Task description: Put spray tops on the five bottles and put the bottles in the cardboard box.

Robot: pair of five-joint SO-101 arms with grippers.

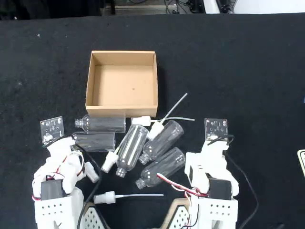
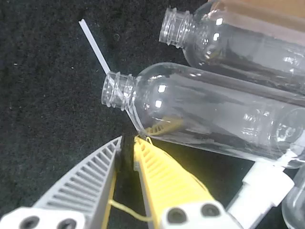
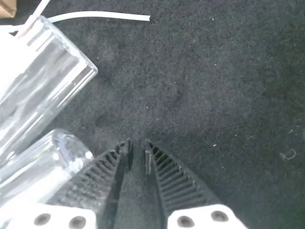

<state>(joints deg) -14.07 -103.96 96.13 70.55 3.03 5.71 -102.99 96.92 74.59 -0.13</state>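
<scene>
Five clear bottles without tops lie on their sides below the cardboard box (image 1: 123,83): two at the left (image 1: 101,123) (image 1: 94,141) and three slanted in the middle (image 1: 131,149) (image 1: 162,140) (image 1: 161,167). Loose white spray tops lie among them (image 1: 142,120) (image 1: 108,162), and another (image 1: 105,196) lies at the front. My left gripper (image 2: 127,140) is shut and empty, its tips just beside the shoulder of the nearer bottle (image 2: 205,114). My right gripper (image 3: 136,144) is shut on nothing over bare cloth, beside two bottle bases (image 3: 43,86) (image 3: 38,167).
Black cloth covers the table (image 1: 248,71). Both arm bases (image 1: 55,200) (image 1: 214,200) stand at the front edge. Thin white dip tubes (image 1: 176,107) (image 3: 95,15) trail from the spray tops. The box is open at the top.
</scene>
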